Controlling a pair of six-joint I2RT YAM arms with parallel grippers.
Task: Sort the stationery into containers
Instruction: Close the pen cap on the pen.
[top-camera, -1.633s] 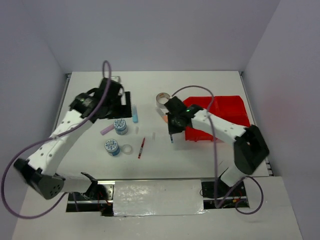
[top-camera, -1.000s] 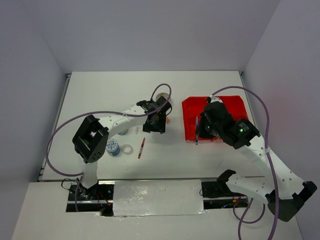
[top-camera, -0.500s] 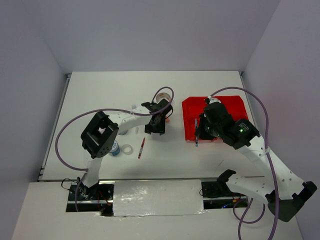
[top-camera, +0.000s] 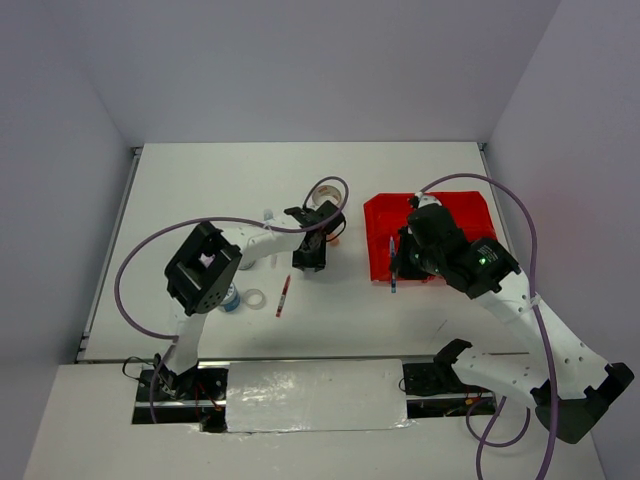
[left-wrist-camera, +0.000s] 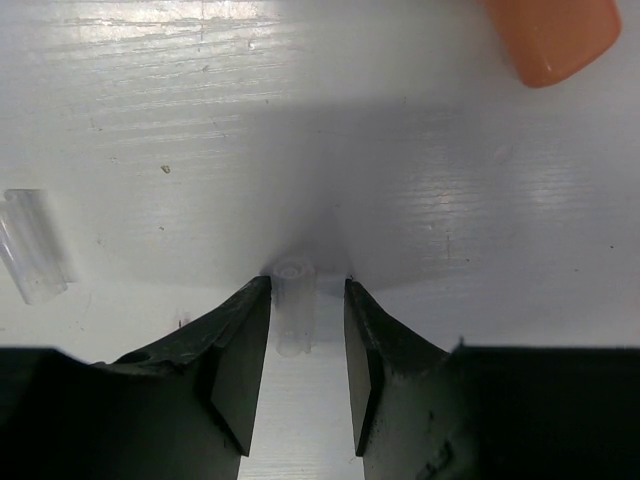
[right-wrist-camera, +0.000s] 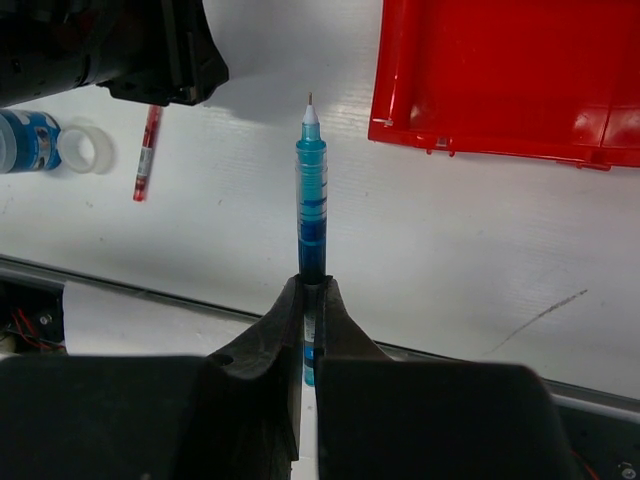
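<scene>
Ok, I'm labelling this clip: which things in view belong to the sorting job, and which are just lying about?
Job: red bin, blue pen, red pen, orange marker, clear tape ring, blue jar with a patterned lid, grey tape roll.
Lying about: purple cables, white panel.

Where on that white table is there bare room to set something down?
Bare: the table's far-left corner, and the near strip between the red pen and the red bin. Crowded: around the left gripper, by the orange marker and grey tape roll, and near the blue jar and clear tape ring.
</scene>
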